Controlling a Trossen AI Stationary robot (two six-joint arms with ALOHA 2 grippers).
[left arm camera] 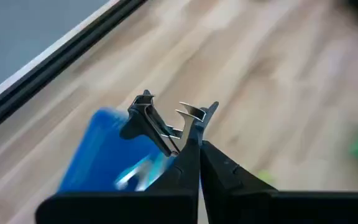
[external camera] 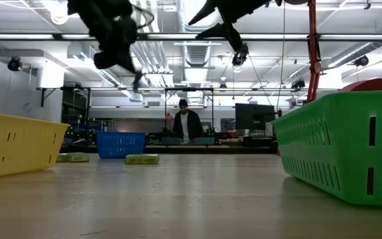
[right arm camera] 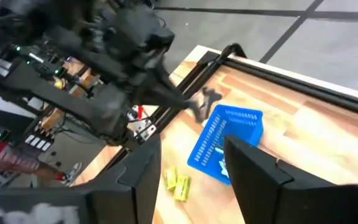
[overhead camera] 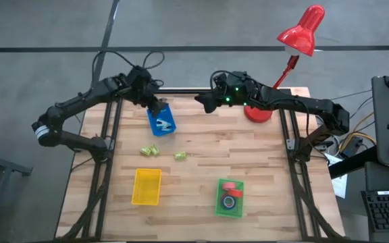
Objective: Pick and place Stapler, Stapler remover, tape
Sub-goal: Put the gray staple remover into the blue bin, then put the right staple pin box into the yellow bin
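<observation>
1. My left gripper (overhead camera: 157, 106) hangs above the far end of the blue tray (overhead camera: 167, 118), at the table's (overhead camera: 201, 175) back edge, left of centre
2. Left wrist view: my two dark fingers (left arm camera: 219, 168) are pressed together, pinching the staple remover (left arm camera: 166, 121). Its metal claws stick out past my fingertips, clear of the tray
3. The blue tray (left arm camera: 101, 155) sits directly under the held remover. Something pale lies inside it, too blurred to name
4. My right gripper (overhead camera: 204, 102) is raised near the back edge at mid-table, just right of the blue tray, touching nothing
5. Right wrist view: my right gripper (right arm camera: 191, 143) is partly open and empty. Between its fingers I see the blue tray (right arm camera: 235, 134) and my left arm holding the staple remover (right arm camera: 205, 99) above it
6. Two small yellow-green pieces (overhead camera: 148, 152) lie on bare wood in front of the blue tray, close together. I cannot tell what they are
7. Green tray (overhead camera: 220, 206) at the front, right of centre, holds a red tape roll (overhead camera: 228, 187) and a blue tape roll (overhead camera: 229, 201), the blue one in front
8. Yellow tray (overhead camera: 147, 185) at the front, left of the green tray, well apart from it
9. Red desk lamp (overhead camera: 302, 30) stands at the back right corner
10. Low view: a person (external camera: 186, 123) stands in the room far behind the table
</observation>
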